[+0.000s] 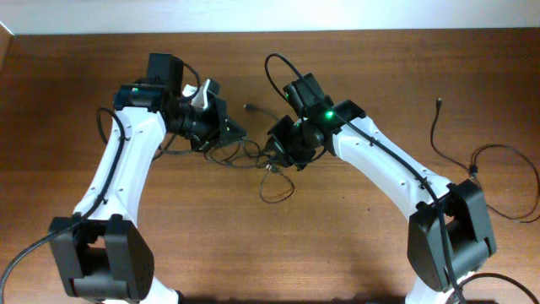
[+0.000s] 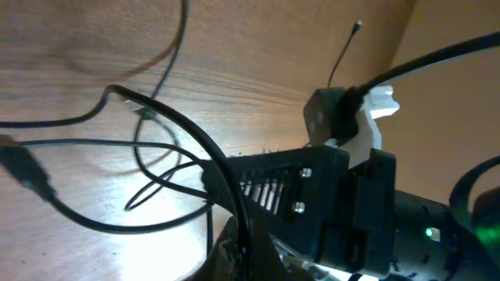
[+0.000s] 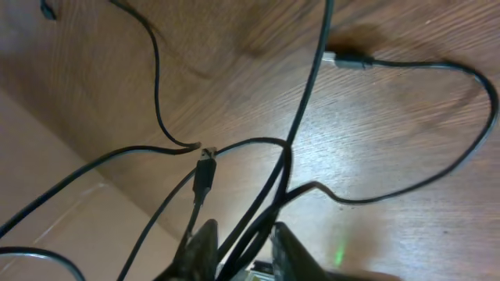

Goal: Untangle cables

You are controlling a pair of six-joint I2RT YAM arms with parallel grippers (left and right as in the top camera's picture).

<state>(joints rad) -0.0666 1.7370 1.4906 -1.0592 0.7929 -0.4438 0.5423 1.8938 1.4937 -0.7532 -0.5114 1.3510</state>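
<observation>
A tangle of thin black cables (image 1: 251,159) lies mid-table between my two grippers, with a loop (image 1: 277,191) trailing toward the front. My left gripper (image 1: 234,133) is shut on one cable (image 2: 187,129), which arcs up out of its jaws (image 2: 241,226). My right gripper (image 1: 272,152) faces it from the right. In the right wrist view its jaws (image 3: 244,228) are closed in on a bundle of two or three strands (image 3: 273,191). A small plug (image 3: 205,168) hangs just ahead of the left finger (image 3: 205,243). Another plug (image 3: 349,60) lies farther out.
A separate thin black cable (image 1: 498,181) lies loose at the right of the wooden table, its plug (image 1: 440,103) pointing to the back. One loose plug end (image 1: 251,107) lies behind the tangle. The two wrists are close together.
</observation>
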